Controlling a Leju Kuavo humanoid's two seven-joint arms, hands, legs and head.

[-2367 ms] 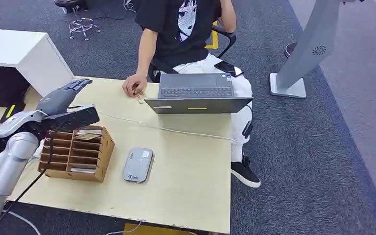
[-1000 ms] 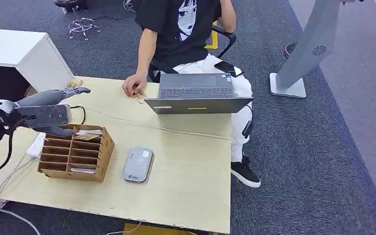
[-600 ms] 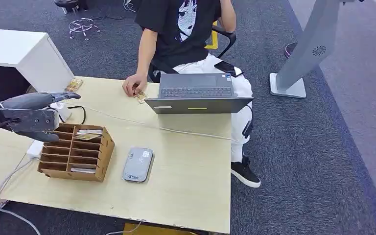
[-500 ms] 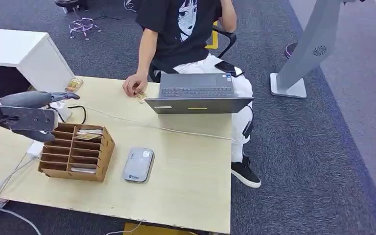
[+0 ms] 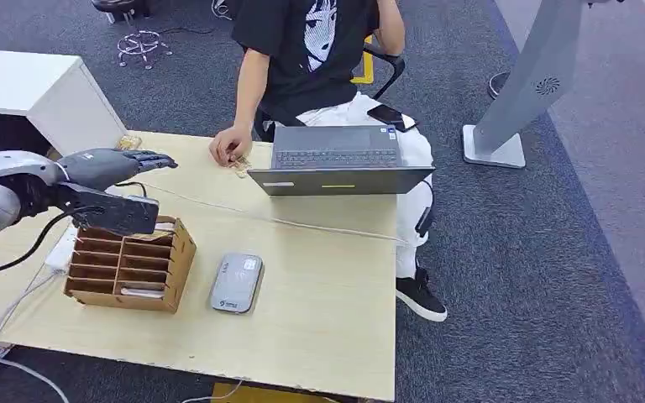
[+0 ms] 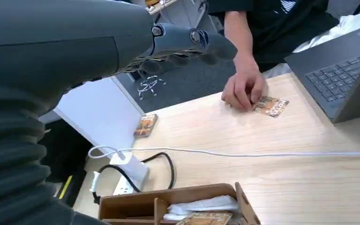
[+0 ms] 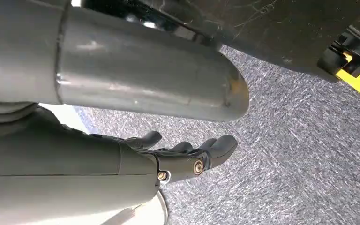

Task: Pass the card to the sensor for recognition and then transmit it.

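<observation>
My left hand [image 5: 107,173] hovers open over the back of the wooden card holder [image 5: 131,267], fingers stretched toward the person and holding nothing. In the left wrist view the hand [image 6: 183,41] reaches out above the table. Cards [image 5: 148,234] lie in the holder's top slots, and one patterned card [image 6: 207,218] shows at its rim. The grey card sensor [image 5: 237,283] lies flat beside the holder. Another card [image 5: 127,143] sits at the table's far left corner. My right hand [image 7: 187,158] hangs over carpet, fingers straight and empty.
A seated person rests a hand [image 5: 230,147] on the table next to a small card [image 6: 272,106], behind an open laptop [image 5: 339,162]. A white cable [image 5: 302,225] crosses the table. A white power strip [image 6: 132,171] lies behind the holder, and a white cabinet [image 5: 42,92] stands at the left.
My left hand has swung back from the table's left edge toward the right and now hangs over the back of the card holder. The person, sensor and cards have stayed put.
</observation>
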